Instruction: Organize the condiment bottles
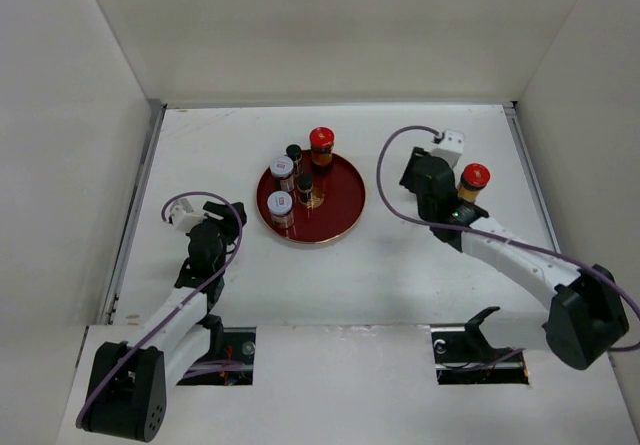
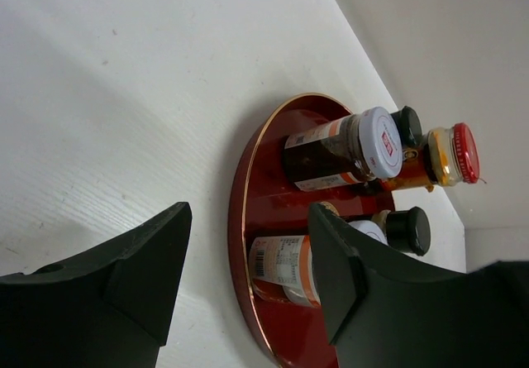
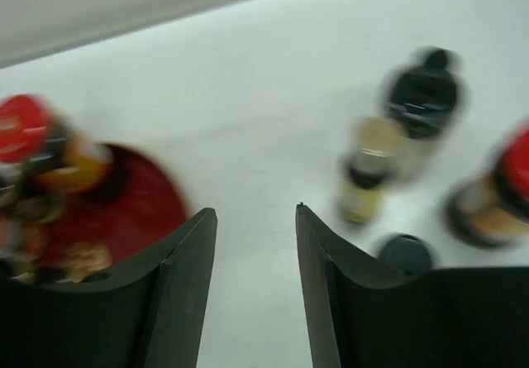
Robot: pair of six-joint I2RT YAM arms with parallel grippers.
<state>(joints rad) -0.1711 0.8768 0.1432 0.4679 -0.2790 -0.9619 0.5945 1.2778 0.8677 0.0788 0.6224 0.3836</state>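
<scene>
Top external view, stock on hand: round red tray (image 1: 343,208) at the centre of the table (image 1: 400,295), bearing five condiment bottles upright and close together, namely a red-lidded jar (image 1: 321,146) at its far edge, two white-lidded jars (image 1: 282,168) on its left side and two slim black-capped bottles (image 1: 305,185) between. Off the tray, on the right: second red-lidded jar (image 1: 473,180), just beside my right arm (image 1: 500,250). Right wrist view, blurred, adds a yellowish bottle (image 3: 369,169), a dark black-capped bottle (image 3: 421,95) and one more dark cap (image 3: 405,254) near them, all standing apart from the tray. My left gripper (image 2: 248,219): jaws spread, holding nothing, low beside the tray's left rim. My right gripper (image 3: 254,219): jaws spread, empty, over bare table between the tray and the loose group. Handling, as I judge it: small rigid jars, likely glass, light but breakable, smooth-sided and apt to slip; tall and narrow, easily toppled by a nudge. Best hold: across the body just under the lid, jaws level, coming in from an open side so neighbours are not knocked
</scene>
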